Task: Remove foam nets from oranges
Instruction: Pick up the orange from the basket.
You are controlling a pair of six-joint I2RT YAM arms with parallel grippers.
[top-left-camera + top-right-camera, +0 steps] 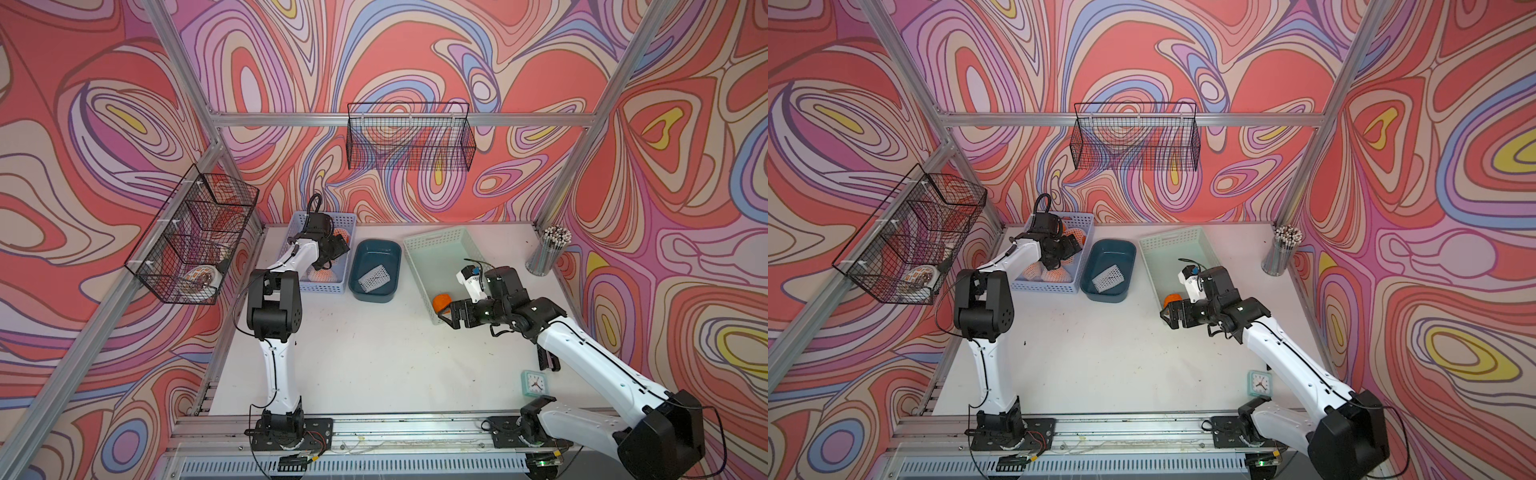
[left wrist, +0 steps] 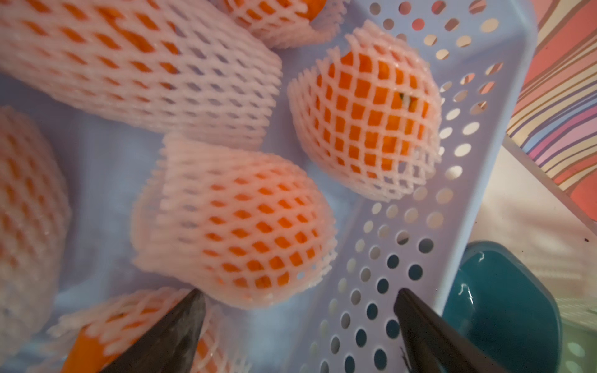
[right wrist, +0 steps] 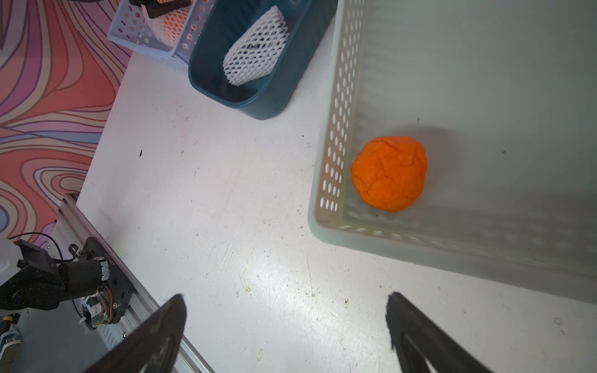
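While sleeved in white foam nets [image 2: 193, 168], at least 5 oranges [image 2: 376, 118] crowded together in the lilac perforated basket [image 2: 387, 258] at the far left of the surface [image 1: 374, 353]. Close over them, left hand [image 2: 297, 294], tips wide apart, gripping nothing. Just beside that basket, 1 loose net [image 1: 374, 277] lying flat in the teal tub [image 1: 376, 297]. Further right, 1 bare orange [image 3: 389, 174] in the near corner of the mint basket [image 3: 336, 129]. Right hand [image 3: 286, 298] poised over the white surface just outside that corner, tips spread wide, empty.
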